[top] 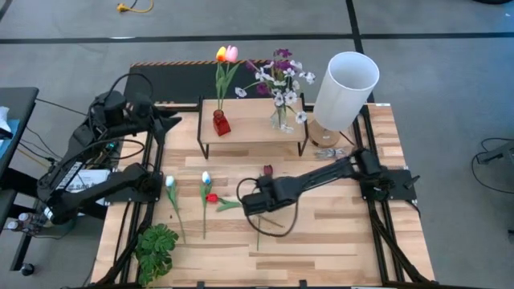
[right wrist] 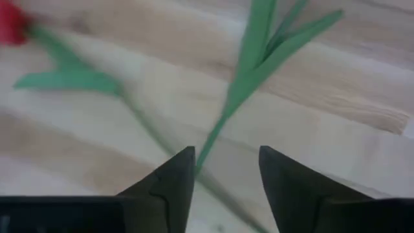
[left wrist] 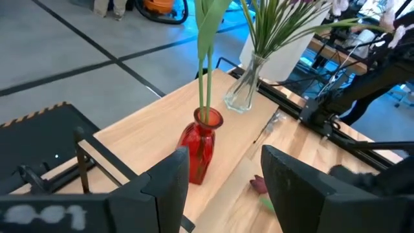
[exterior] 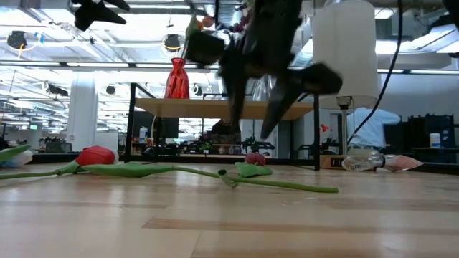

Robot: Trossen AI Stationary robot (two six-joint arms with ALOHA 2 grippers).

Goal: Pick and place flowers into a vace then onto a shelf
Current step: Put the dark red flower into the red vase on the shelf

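Several tulips lie flat on the table: a white one (top: pixel 170 181), a second pale one (top: pixel 206 177), a red one (top: pixel 212 197) (exterior: pixel 97 155) and a dark maroon one (top: pixel 267 170) (exterior: pixel 254 159). My right gripper (top: pixel 249 207) (right wrist: pixel 223 152) is open and hovers above the table over a green stem (right wrist: pixel 210 145), touching nothing. The shelf (top: pixel 253 132) carries a red vase (top: pixel 221 123) (left wrist: pixel 202 147) with orange and pink tulips (top: pixel 227 54), and a clear vase (top: pixel 281 120) with purple and white blossoms. My left gripper (top: pixel 170 122) (left wrist: pixel 223 162) is open, raised by the shelf's left end.
A tall white cylinder (top: pixel 345 84) stands at the shelf's right end, with a small clear object (top: pixel 325 152) below it. A leafy green plant (top: pixel 157 250) sits at the near left corner. A black panel with a striped edge (top: pixel 173 80) lies behind the shelf.
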